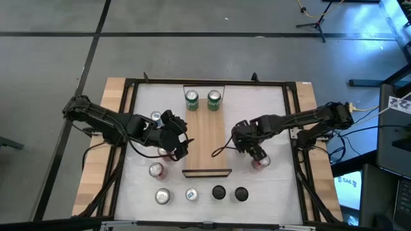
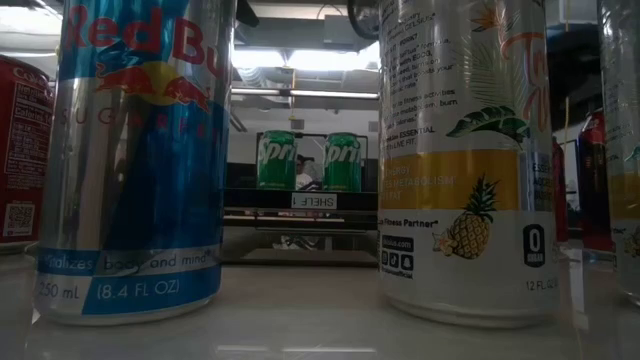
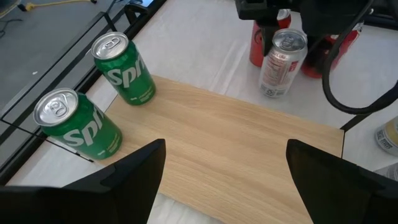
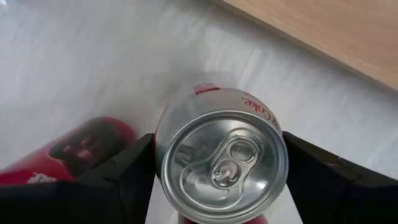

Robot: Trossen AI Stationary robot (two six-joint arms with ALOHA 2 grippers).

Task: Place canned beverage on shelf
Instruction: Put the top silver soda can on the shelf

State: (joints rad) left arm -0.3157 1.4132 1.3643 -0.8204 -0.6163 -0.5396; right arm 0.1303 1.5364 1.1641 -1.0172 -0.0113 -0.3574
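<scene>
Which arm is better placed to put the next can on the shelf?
The right. Its gripper already straddles a silver-and-red Coke can beside the shelf. The left gripper is open and empty over the plank.

1. The shelf (image 1: 207, 138) is pale, light-brown wood with a faint grain.
2. Two cans (image 3: 124, 68) on it are bright green with white lettering and silver tops.
3. The tabletop (image 1: 276, 128) is white inside a black frame.
4. The can (image 4: 221, 162) between the dark right gripper (image 4: 217, 165) fingers is silver with red script.
5. A red can (image 4: 74, 155) lies beside it.
6. In the low view, one near can (image 2: 140, 160) is blue and silver with red lettering; another (image 2: 465, 150) is white with a yellow pineapple.
</scene>
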